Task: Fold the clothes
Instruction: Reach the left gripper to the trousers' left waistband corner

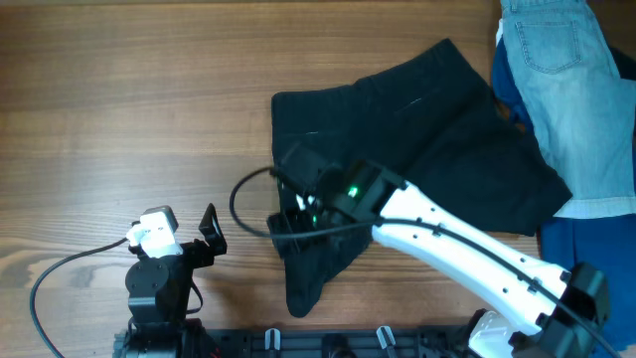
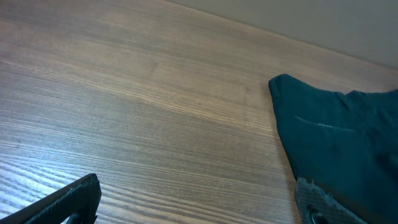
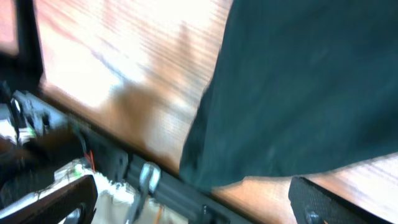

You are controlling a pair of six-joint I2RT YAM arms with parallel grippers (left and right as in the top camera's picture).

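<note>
Black clothes (image 1: pixel 417 139) on table (image 1: pixel 119 99), right end effector (image 3: pixel 193 193) wide open over them, left end effector (image 2: pixel 198 186) open, both empty

Lying open across the left & far side: wide bare table (image 1: pixel 119 99), w/ nothing standing btwn the left gripper (image 1: pixel 207 237) & the black garment (image 1: pixel 437 139). Blocking centre-right: right arm (image 1: pixel 467 249) stretching diagonally over the garment's near part, its black cable (image 1: pixel 233 202) looping out left onto the wood. Crowding the right edge: denim garment (image 1: pixel 571 99) & royal blue cloth (image 1: pixel 586 268), both butting against the black fabric, w/ front rail (image 1: pixel 328 343) closing off the near side.
</note>
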